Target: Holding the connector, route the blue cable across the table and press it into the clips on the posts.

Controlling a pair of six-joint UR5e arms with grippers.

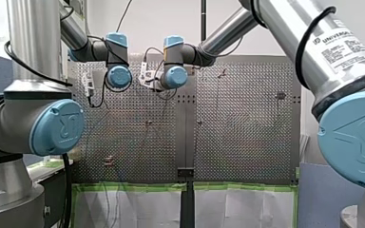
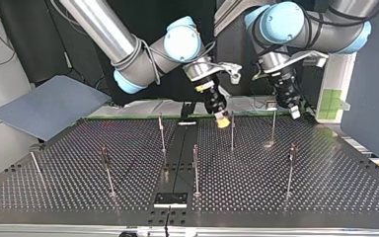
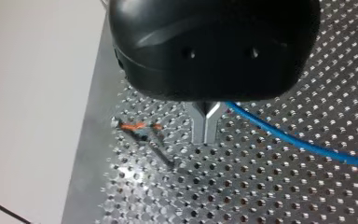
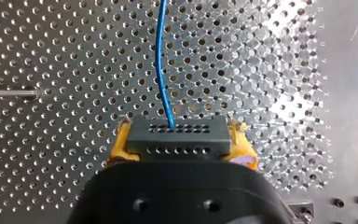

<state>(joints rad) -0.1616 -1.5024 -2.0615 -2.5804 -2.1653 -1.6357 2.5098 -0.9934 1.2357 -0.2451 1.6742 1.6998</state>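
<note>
Connector: dark grey block (image 4: pixel 175 135), held crosswise at the tip of the right claw (image 4: pixel 181 138) and above the counter.
Blue cable: (image 4: pixel 161 60) leaves the connector's far face and runs straight ahead over the perforated plate. In the left wrist view it passes close beside the left claw's fingers and trails off across the holes.
Right claw: closed onto the connector, with a yellow pad (image 4: pixel 120 142) pressed on each end. The grip looks square and firm.
Left claw: (image 3: pixel 206 125) metal fingers together with no gap showing. The cable emerges right at their side. I cannot tell whether it is pinched or only lying alongside.
Nearest clip: a post with an orange clip (image 3: pixel 137 126) stands just beside the left claw's fingertips. The cable is not in it.
Other posts: several thin uprights are spread over the counter (image 2: pixel 276 192). One of them (image 2: pixel 232 131) is close to the right claw in the top view. The cable is too fine to trace there.
Arms: both claws sit near the counter's far edge in the front view, fairly close together.
Step in hand: judged early. The connector is secured and the cable is paid out, but no clip is seen filled.
Next move calls for: carrying the connector so the cable lines up over the first clip's mouth, keeping it lightly taut, then pressing down into the clip.
Watch: slack or a sideways pull could bend a thin post or let the cable skip the clip.
</note>
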